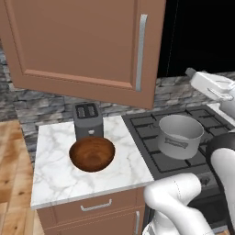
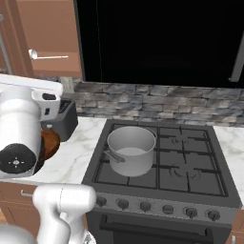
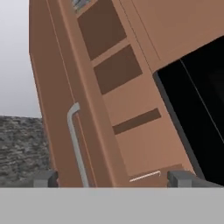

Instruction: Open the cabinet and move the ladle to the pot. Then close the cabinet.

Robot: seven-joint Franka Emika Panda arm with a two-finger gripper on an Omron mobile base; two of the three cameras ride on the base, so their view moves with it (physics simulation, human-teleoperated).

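Note:
The reddish-brown cabinet door (image 1: 87, 46) stands swung open, its long silver bar handle (image 1: 141, 53) facing me. In the hand view the door (image 3: 57, 87) and its handle (image 3: 74, 140) lie to the left, and the brown shelves (image 3: 131, 122) to the right. The silver ladle (image 2: 47, 56) lies on a shelf inside the cabinet; the hand view shows it as a thin pale line (image 3: 144, 176). My gripper (image 3: 114, 179) is open and holds nothing, in front of the cabinet opening. The lidless grey pot (image 1: 180, 136) (image 2: 131, 150) sits on the stove's front left burner.
A dark wooden bowl (image 1: 92, 153) and a grey toaster (image 1: 87, 120) stand on the marble counter (image 1: 55, 174) left of the gas stove (image 2: 190, 167). A stone backsplash (image 2: 152, 102) runs behind. Drawers with short handles (image 1: 96, 206) sit below the counter.

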